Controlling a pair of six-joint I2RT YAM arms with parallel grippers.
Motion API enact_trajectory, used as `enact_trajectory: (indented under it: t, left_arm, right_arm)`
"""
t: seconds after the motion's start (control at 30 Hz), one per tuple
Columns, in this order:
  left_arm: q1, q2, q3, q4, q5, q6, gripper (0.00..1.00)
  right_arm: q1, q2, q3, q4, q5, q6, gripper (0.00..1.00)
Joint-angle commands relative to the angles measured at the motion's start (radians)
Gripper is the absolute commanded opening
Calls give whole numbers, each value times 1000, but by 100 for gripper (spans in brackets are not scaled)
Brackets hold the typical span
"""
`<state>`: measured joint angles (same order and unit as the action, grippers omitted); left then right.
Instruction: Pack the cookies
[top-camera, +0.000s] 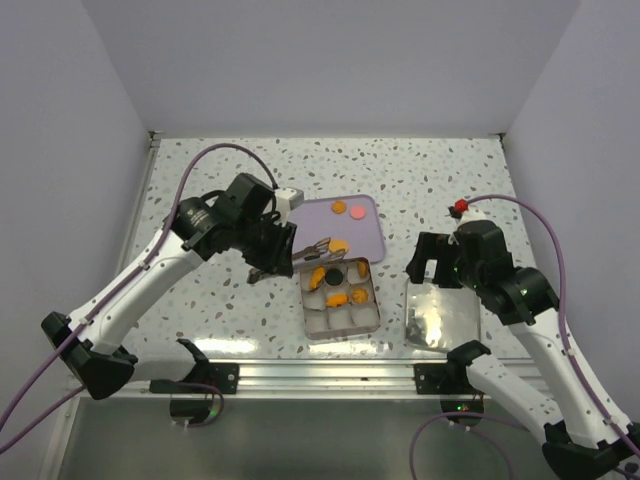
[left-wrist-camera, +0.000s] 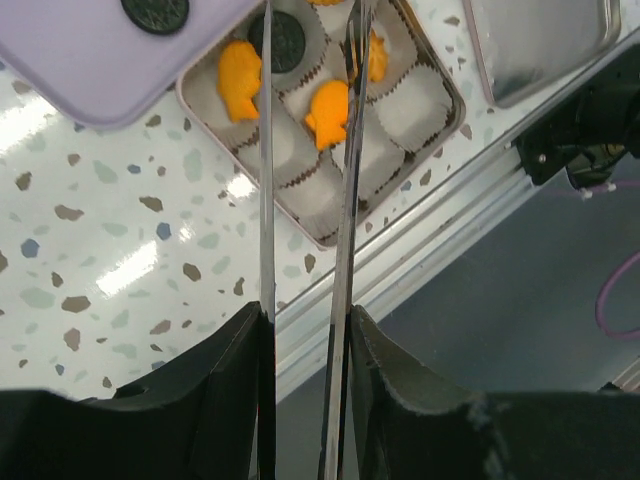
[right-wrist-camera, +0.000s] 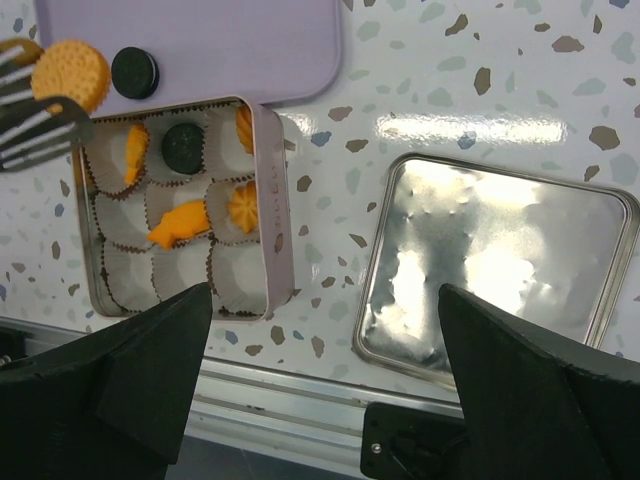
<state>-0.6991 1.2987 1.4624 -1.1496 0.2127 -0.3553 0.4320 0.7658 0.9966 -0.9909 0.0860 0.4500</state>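
Observation:
My left gripper (top-camera: 275, 250) is shut on metal tongs (left-wrist-camera: 345, 200), whose two blades run between its fingers (left-wrist-camera: 240, 350). The tongs' tips (right-wrist-camera: 30, 115) pinch a round orange cookie (right-wrist-camera: 70, 75) above the middle of the tin's far edge. The open tin (top-camera: 340, 322) holds white paper cups, some filled: orange cookies (right-wrist-camera: 180, 225), one black (right-wrist-camera: 182, 147). A black cookie (right-wrist-camera: 134, 72), an orange one and a pink one (top-camera: 339, 207) lie on the purple tray (top-camera: 370, 235). My right gripper (right-wrist-camera: 325, 340) is open and empty, between the tin and a silver lid.
The silver lid (top-camera: 445, 318) lies inside up to the right of the tin. The table's metal front rail (top-camera: 330, 372) runs just below the tin and lid. White walls stand at the back and sides.

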Motion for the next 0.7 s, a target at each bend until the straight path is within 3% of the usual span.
enact_trajectory:
  t: [0.0,0.3,0.67]
  left_arm:
    - [-22,-82,-63,-30,86,3,16]
    - [-36,-217,-244,-82,174,-68,12]
    - [-34,-269,-313,-150,114,-119,13]
  right_arm:
    - [5,0,16,35,-8,-8,99]
    - [4,-14,-7,55,-45,42,99]
    - [5,-48,-32,58,-57,61,99]
